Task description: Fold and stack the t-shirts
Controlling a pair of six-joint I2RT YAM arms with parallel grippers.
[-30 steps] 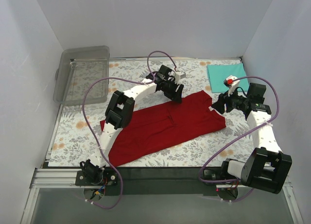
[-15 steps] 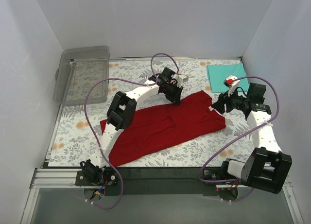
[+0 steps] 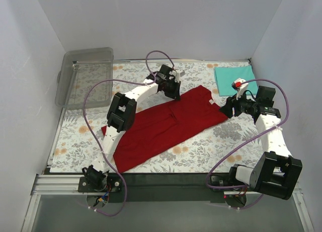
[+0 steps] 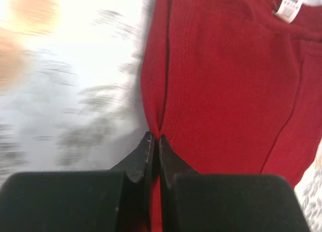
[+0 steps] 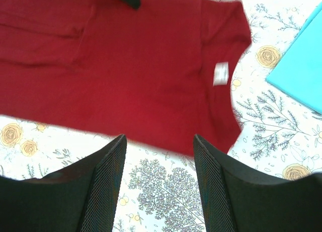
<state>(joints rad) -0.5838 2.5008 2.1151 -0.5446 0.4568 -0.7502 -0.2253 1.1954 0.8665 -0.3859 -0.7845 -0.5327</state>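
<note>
Nearest the arm bases, the red shirt's lower end reaches right to the near edge of the flowered table [image 3: 211,146]. The shirt is laid flat slantwise across the middle of the table, with its lower end towards the near left and its collar end towards the far right. It is already folded lengthwise into a long strip.

Just beside the collar end, the right gripper [image 3: 225,110] is held above the surface. In its own wrist view its jaws are seen standing apart with nothing between them, over the shirt's near border. The white tag [image 5: 220,73] at the collar shows beyond them. It is judged to be kept ready there so that the collar end can be taken or steadied once the next fold is begun.

Further back, the left gripper [image 3: 174,94] is set down on the shirt's far long edge. In its wrist view [image 4: 154,141] the jaws are closed tight, and a thin fold of red cloth is pinched between their tips. The hold is probably taken at the border so that the whole shirt can be dragged and turned on the table.

At the far right corner the teal shirt [image 3: 234,78] lies already folded into a flat rectangle, well apart from the red one, presumably as the base of the stack. At the far left a clear bin [image 3: 85,76] stands, tipped up off the table's edge.
</note>
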